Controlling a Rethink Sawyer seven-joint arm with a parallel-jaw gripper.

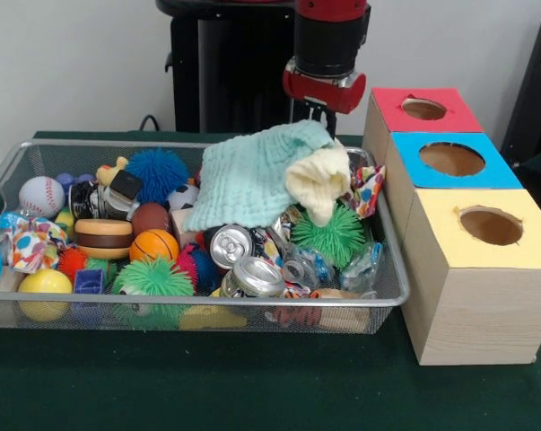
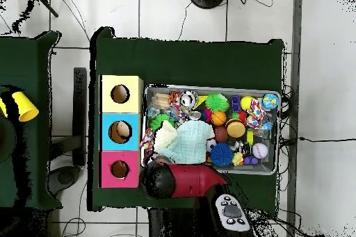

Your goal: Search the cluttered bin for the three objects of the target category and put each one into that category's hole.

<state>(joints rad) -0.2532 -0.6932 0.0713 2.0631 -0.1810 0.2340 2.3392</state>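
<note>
The end effector (image 1: 322,114) is poised behind the cloth (image 1: 252,180) in the bin (image 1: 378,296); its opening cannot be told. Searching is underway; a rise is needed next.

A silvery wire-mesh bin (image 1: 391,269) holds shiny metal cans (image 1: 252,277), a soft waffle-textured mint cloth (image 1: 248,180) and spiky rubbery balls (image 1: 328,235); pale wood-grain boxes (image 1: 472,305) sit on matt green felt (image 1: 252,386).

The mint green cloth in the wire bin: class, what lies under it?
The mint green cloth drapes over the clutter in the wire bin. A pale yellow cloth and crushed cans show at its edge. Whatever sits beneath its middle is covered.
</note>
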